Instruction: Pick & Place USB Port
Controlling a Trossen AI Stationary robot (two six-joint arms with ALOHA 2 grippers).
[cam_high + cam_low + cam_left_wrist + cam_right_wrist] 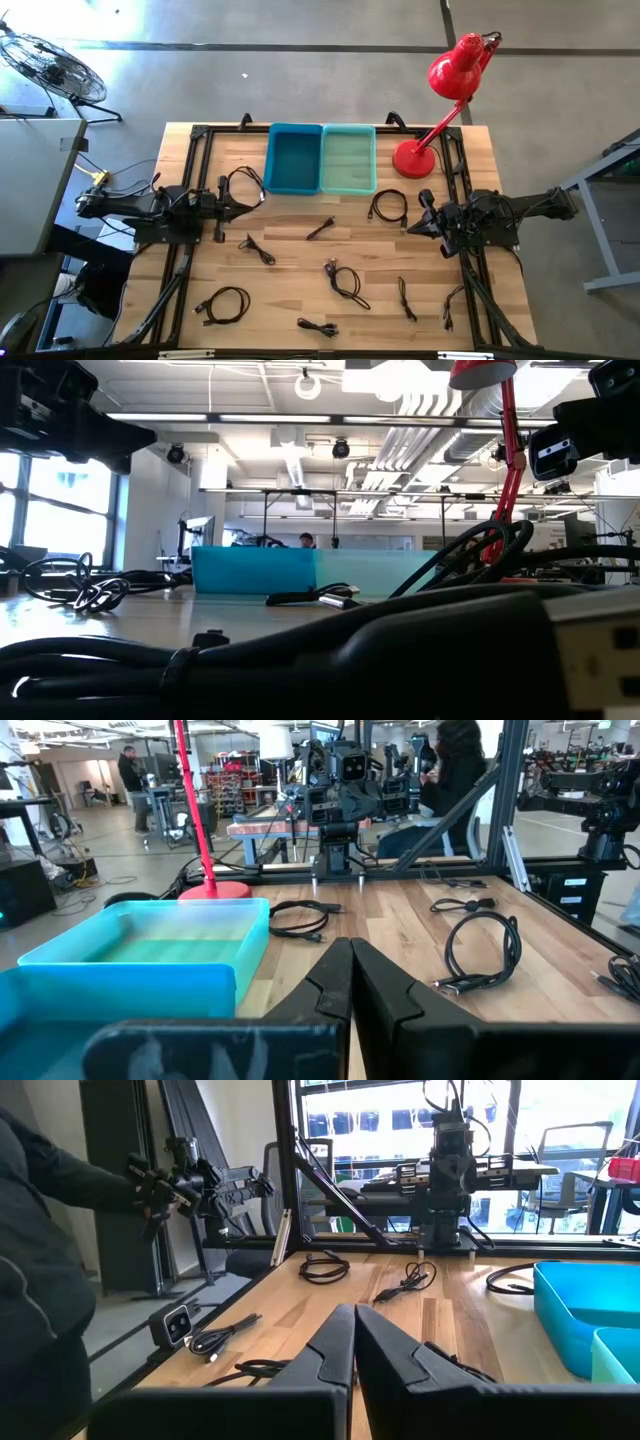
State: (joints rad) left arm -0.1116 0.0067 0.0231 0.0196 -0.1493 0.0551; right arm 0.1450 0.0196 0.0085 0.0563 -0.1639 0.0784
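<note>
With jaws together, the left gripper (252, 205) and right gripper (412, 226) waited mid-frame, cables (345, 281) strewn below awaiting the bins (321, 159).

Nine USB cables (345, 280), two bins, one lamp and two arms on one bench (300, 270).

The two bins are a blue bin (295, 160) and, touching it, a teal bin (349, 160). One red lamp (440, 100) stands beyond the teal bin from the blue bin. Of the nine cables, three are coiled loops: one (243, 182) just beside the blue bin, one (388, 207) near the teal bin, and one (225, 305) well apart from the blue bin. The other six lie loose, all farther from the blue bin than the loop just beside it. There are two pincers, a left pincer (247, 203) and a right pincer (410, 225). One fan (50, 65) is on the floor.
</note>
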